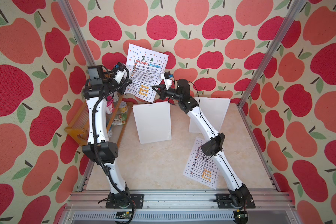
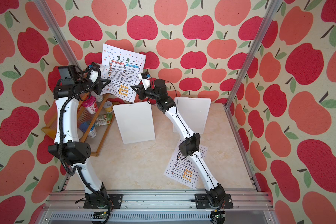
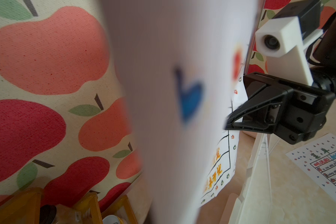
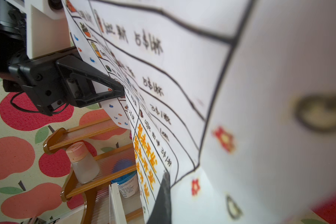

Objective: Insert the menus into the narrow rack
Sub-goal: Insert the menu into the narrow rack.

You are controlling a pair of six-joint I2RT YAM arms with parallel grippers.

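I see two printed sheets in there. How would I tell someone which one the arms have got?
Look to the apple-patterned back wall. In front of it, the held menu hangs in the air, pinched at its sides by the left gripper and right gripper. The other menu lies flat on the table.

Left of centre in a top view, a brown wooden shelf (image 1: pixel 77 124) carries a pink cup (image 1: pixel 110 106), a yellow can (image 1: pixel 123 107) and a green-labelled bottle (image 1: pixel 119 120) lying down, with apple-print cloth (image 1: pixel 202 29) above and a beige marbled tabletop (image 1: pixel 159 166) at lower centre.
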